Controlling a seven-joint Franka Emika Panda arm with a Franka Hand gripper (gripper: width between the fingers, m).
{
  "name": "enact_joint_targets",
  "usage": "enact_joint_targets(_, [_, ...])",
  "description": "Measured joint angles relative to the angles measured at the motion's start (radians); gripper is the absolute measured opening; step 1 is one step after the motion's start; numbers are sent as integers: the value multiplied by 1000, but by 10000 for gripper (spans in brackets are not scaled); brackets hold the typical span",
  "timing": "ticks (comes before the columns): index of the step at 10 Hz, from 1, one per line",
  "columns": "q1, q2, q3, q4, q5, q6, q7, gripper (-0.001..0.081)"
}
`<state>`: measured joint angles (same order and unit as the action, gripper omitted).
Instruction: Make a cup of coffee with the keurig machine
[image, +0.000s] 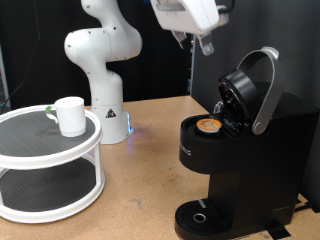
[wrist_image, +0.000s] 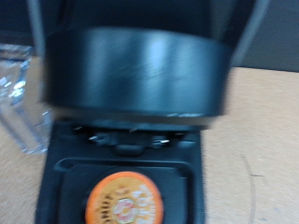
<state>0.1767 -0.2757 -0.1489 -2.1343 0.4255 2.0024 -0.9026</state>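
Fingers (image: 205, 45) high up, touching nothing; wide open. Directly beneath, the keurig machine (image: 240, 160) on the bench (image: 150, 150), lid (image: 248, 90) raised, orange-topped pod (image: 209, 125) seated inside. Well apart, the cup (image: 70, 115) atop a white two-tier rack (image: 50, 160).

A white two-tier round rack (image: 45, 160) was observed on a wooden table (image: 140, 185) at the exterior view's left, with a dark backdrop (image: 40, 40) noted behind.
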Motion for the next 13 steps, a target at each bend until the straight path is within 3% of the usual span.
enact_joint_targets(4, [-12, -6, -23, 50, 9, -34, 11, 805])
enact_joint_targets(8, [-10, -6, -20, 45, 61, -10, 16, 805])
enact_joint_targets(11, [20, 12, -5, 71, 180, -63, 52, 805])
enact_joint_targets(13, [36, 50, 13, 111, 199, -80, 63, 805])
